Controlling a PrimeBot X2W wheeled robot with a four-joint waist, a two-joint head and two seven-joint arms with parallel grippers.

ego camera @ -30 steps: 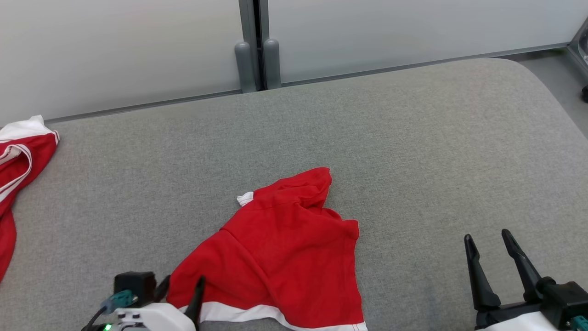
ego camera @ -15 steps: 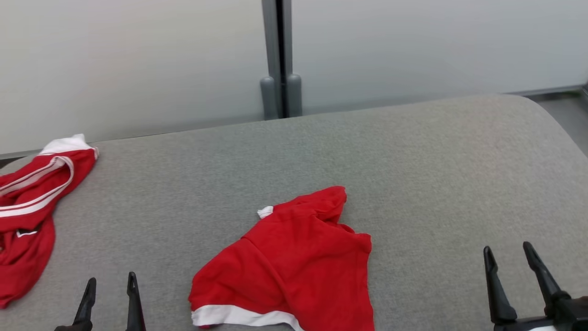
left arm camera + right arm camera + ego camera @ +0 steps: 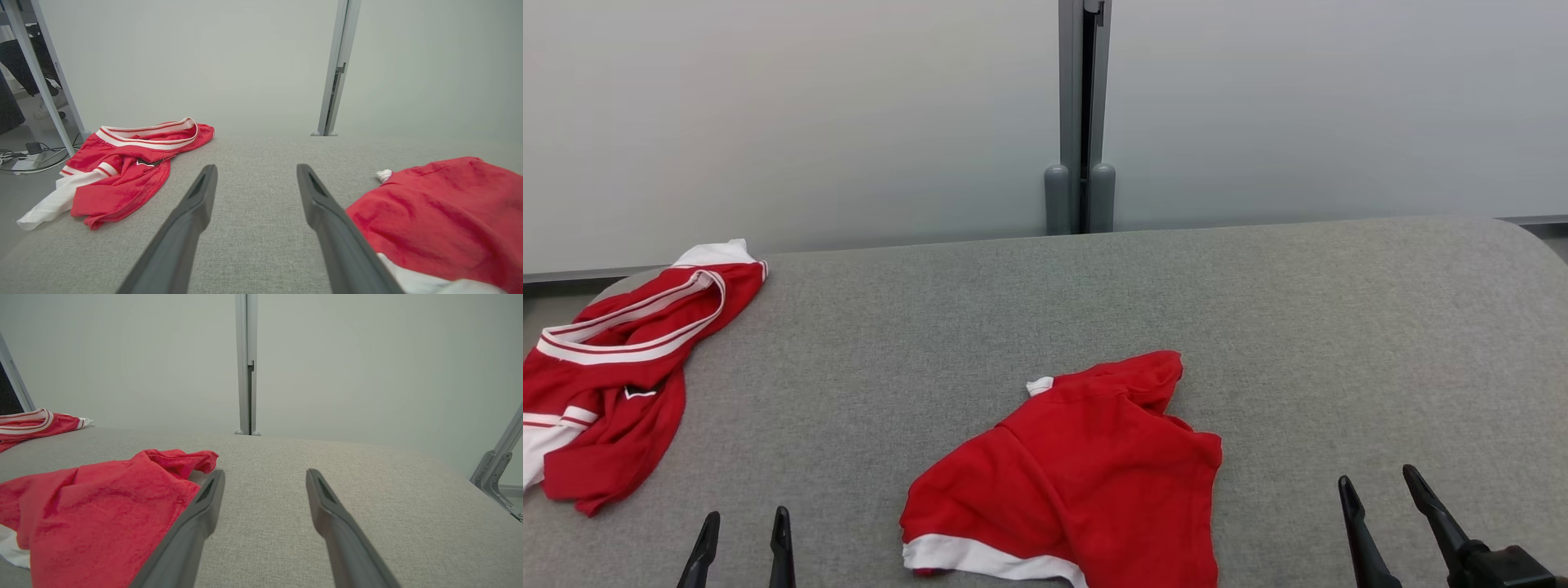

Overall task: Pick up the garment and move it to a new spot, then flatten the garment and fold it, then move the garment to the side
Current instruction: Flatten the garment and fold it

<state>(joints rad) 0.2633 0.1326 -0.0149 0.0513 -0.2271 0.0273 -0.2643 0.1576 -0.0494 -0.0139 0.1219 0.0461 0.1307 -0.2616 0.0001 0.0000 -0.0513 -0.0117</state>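
Down at the near edge of the grey padded table [image 3: 1339, 310] the red garment [image 3: 1086, 465] lies in a rumpled heap. Its white hem faces the robot and one corner is bunched up at the far end. Nobody has hold of it! The left gripper [image 3: 747, 514] hangs to its left with fingers spread wide and nothing between them, near the cloth but not touching. The right gripper [image 3: 1375, 474] is spread and empty too, well off to the garment's right. I'd call this the moment before flattening: the cloth is down on the table and nowhere near flat, so folding can't start yet. By my reckoning, the next move needs both grippers to come inward and low, each pinching an edge, the white hem looking the easiest bite. Then they'd draw apart to pull the creases out, and that bunched far corner could drag under itself. Over at the far left sits a second red garment [image 3: 629, 367] with white stripes, part of it trailing off the table edge. It's well apart from the work, though it takes up that side. Behind, a grey post [image 3: 1082, 106] stands between pale wall panels, well out of the way.
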